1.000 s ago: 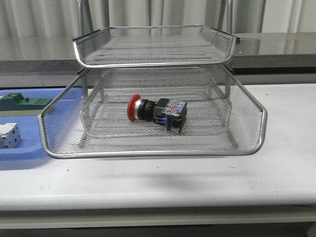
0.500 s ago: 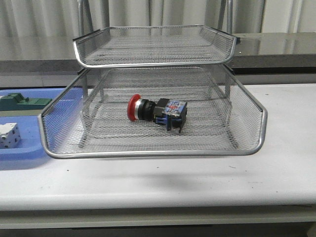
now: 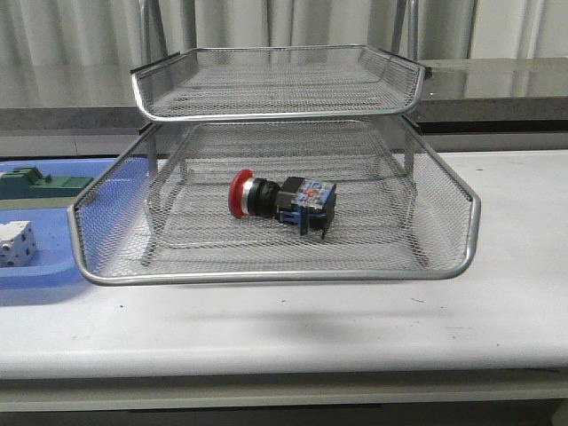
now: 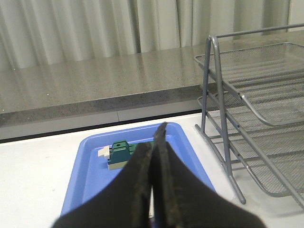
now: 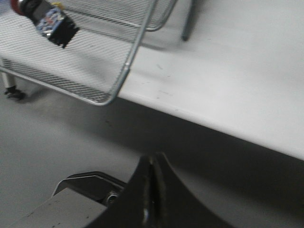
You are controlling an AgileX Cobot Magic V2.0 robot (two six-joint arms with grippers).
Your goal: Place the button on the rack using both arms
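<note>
The button point(image 3: 282, 201), with its red head, silver collar and black-and-blue body, lies on its side in the lower tray of the silver wire-mesh rack point(image 3: 275, 276). It also shows in the right wrist view point(image 5: 45, 19), inside the rack point(image 5: 128, 66). Neither gripper shows in the front view. My left gripper point(image 4: 155, 142) is shut and empty, high in front of the blue tray point(image 4: 90, 156) beside the rack point(image 4: 223, 118). My right gripper point(image 5: 153, 164) is shut and empty, off the table's front edge, away from the rack.
The blue tray point(image 3: 35, 275) left of the rack holds a flat green block point(image 3: 40, 182) and a white-grey cube point(image 3: 16, 242). The green block also shows in the left wrist view point(image 4: 121, 152). A grey counter and curtains stand behind the white table point(image 3: 497, 293).
</note>
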